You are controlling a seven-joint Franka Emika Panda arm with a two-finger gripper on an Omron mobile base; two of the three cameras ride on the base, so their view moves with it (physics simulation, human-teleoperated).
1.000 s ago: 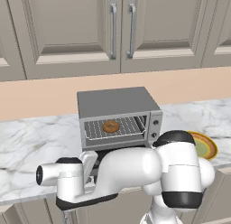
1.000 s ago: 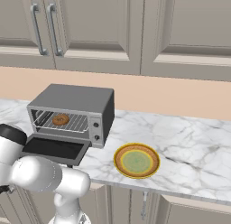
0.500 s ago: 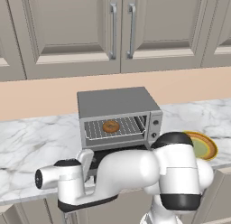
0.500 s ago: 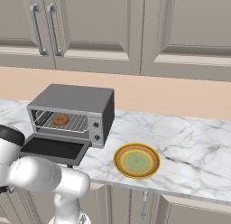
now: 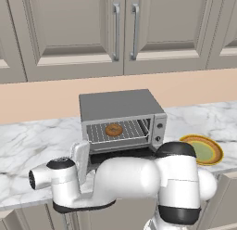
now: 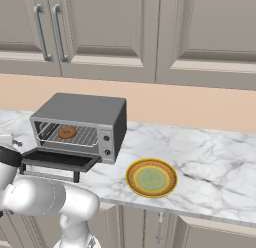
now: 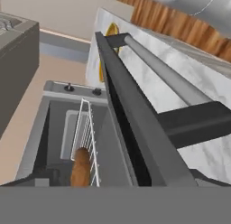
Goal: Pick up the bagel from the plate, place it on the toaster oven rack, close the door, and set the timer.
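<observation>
The bagel (image 5: 113, 129) lies on the toaster oven rack (image 5: 121, 131), mid-frame. The door (image 6: 57, 159) hangs open. The plate (image 6: 151, 178) sits on the worktop (image 6: 210, 157). The pincer's state cannot be told.

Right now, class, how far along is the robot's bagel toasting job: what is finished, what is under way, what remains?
Done: the bagel lies on the toaster oven rack, and the plate is bare. In hand: the door hangs open, its bar handle close before the hand camera, so closing seems next. Left: shutting the door and setting the timer.
</observation>
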